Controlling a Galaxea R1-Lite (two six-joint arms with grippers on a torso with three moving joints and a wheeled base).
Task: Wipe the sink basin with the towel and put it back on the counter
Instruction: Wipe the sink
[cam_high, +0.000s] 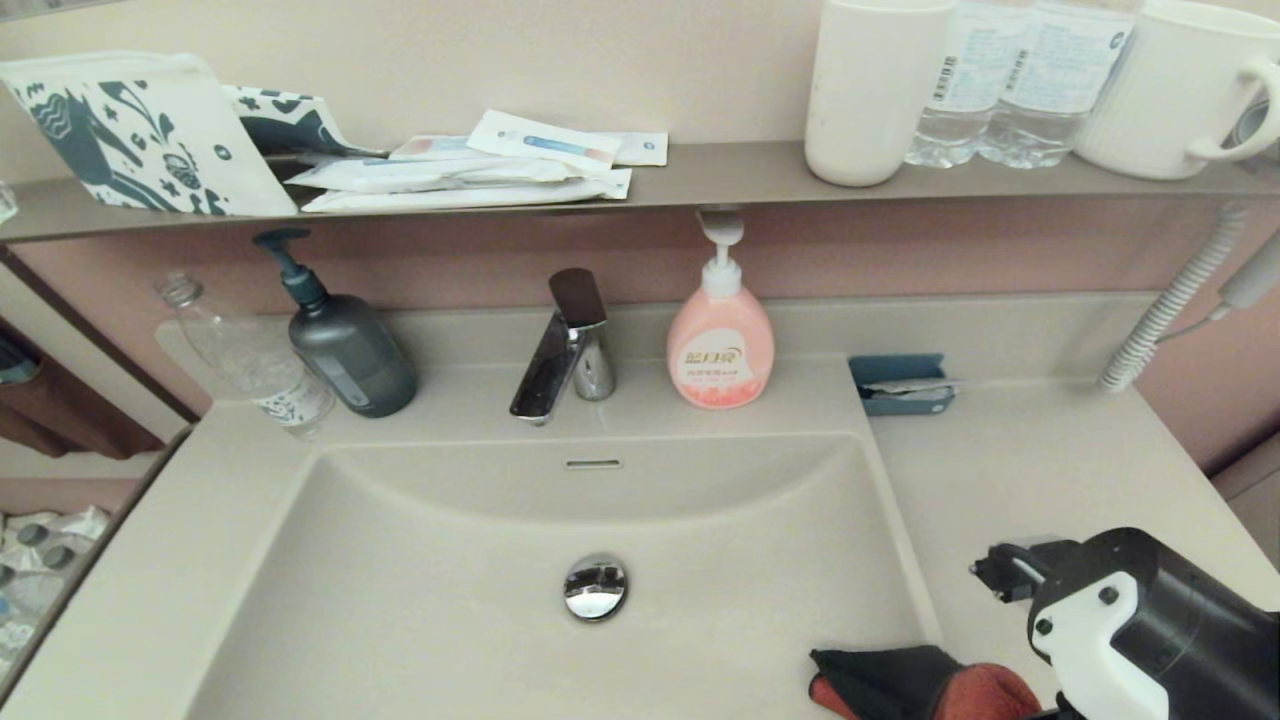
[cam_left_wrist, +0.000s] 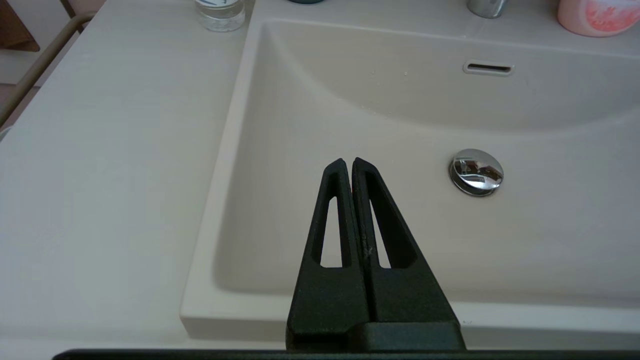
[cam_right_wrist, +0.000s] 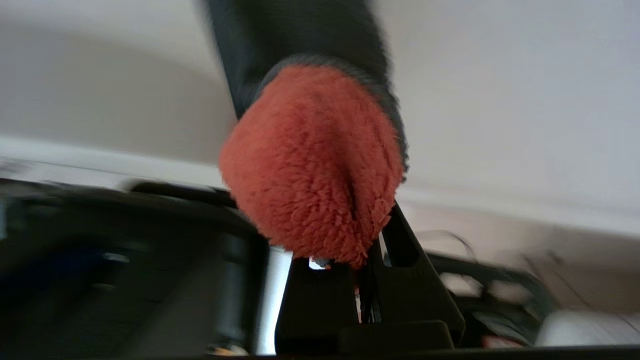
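The beige sink basin (cam_high: 450, 560) has a chrome drain plug (cam_high: 595, 587) and an overflow slot (cam_high: 593, 464). The red-orange towel (cam_high: 930, 685) with its dark grey reverse bunches over the basin's near right corner, by the rim. My right gripper (cam_right_wrist: 360, 220) is shut on the towel (cam_right_wrist: 315, 160), which hides its fingertips. The right wrist (cam_high: 1130, 630) is above the counter (cam_high: 1030, 470) to the right of the basin. In the left wrist view, my left gripper (cam_left_wrist: 348, 162) is shut and empty above the basin's (cam_left_wrist: 400, 110) near left part, left of the drain plug (cam_left_wrist: 476, 171).
Behind the basin stand a faucet (cam_high: 565, 345), a pink soap bottle (cam_high: 720, 345), a dark pump bottle (cam_high: 345, 345) and a clear plastic bottle (cam_high: 250, 360). A small blue tray (cam_high: 900, 385) sits at the back right. The shelf (cam_high: 700, 175) above holds a patterned pouch, packets, cups and bottles.
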